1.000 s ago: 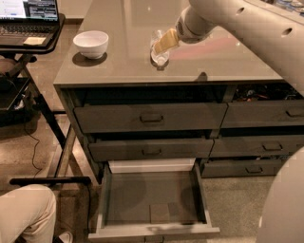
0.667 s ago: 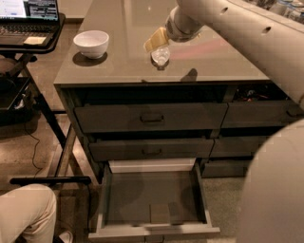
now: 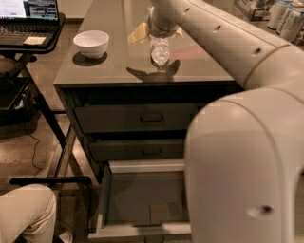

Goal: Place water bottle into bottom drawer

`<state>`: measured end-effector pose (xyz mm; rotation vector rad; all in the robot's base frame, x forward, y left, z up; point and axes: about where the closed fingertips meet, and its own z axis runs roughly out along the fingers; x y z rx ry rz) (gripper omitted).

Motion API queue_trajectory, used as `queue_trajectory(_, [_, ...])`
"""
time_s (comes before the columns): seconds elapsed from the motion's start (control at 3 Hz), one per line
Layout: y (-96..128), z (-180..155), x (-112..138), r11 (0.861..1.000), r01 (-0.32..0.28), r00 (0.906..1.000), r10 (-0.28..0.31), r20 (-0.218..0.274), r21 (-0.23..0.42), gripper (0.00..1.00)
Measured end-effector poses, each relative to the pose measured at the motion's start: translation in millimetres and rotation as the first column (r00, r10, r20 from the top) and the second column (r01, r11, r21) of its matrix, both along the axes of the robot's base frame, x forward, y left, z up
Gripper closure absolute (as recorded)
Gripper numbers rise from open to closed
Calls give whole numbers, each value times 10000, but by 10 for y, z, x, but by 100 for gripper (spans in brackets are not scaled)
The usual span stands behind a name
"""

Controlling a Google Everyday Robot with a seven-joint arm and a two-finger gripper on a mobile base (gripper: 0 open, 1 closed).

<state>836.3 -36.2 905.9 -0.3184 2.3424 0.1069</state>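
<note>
**Q:** Camera view, counter and drawer column: where is the claw, and what does it hold?

**A:** The gripper (image 3: 160, 34) hangs at 12 o'clock in the scene, above the grey counter (image 3: 109, 66). It is open around the upper end of the water bottle (image 3: 160, 53), which stands upright beneath it. The shadow meets the bottle's base, toward 6 o'clock. The bottle is therefore judged to be still standing on the top, not yet held.

**Q:** Why does the lowest drawer stand out?

**A:** The bottom drawer (image 3: 137, 194), at 6 o'clock from the bottle, is pulled open so that its flat floor can receive the bottle. A small square patch (image 3: 159, 212) shows on that floor. The arm (image 3: 247, 118) crosses from 3 o'clock and hides the drawer's right side.

**Q:** How many of each?

**A:**
- One bottle and one gripper.
- One white bowl (image 3: 91, 42), at 9 o'clock from the bottle.
- One laptop (image 3: 28, 14), at 10 o'clock.
- Three drawers in this column: two handled drawers (image 3: 152, 117), both closed, and the open one.
- At least two cans (image 3: 285, 14), at 2 o'clock, cut off by the edge.
</note>
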Motion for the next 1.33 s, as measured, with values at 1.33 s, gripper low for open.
queue_trajectory(1.33, [-11, -538, 489, 9584, 2579, 9590, -2386, -1533, 1221, 0])
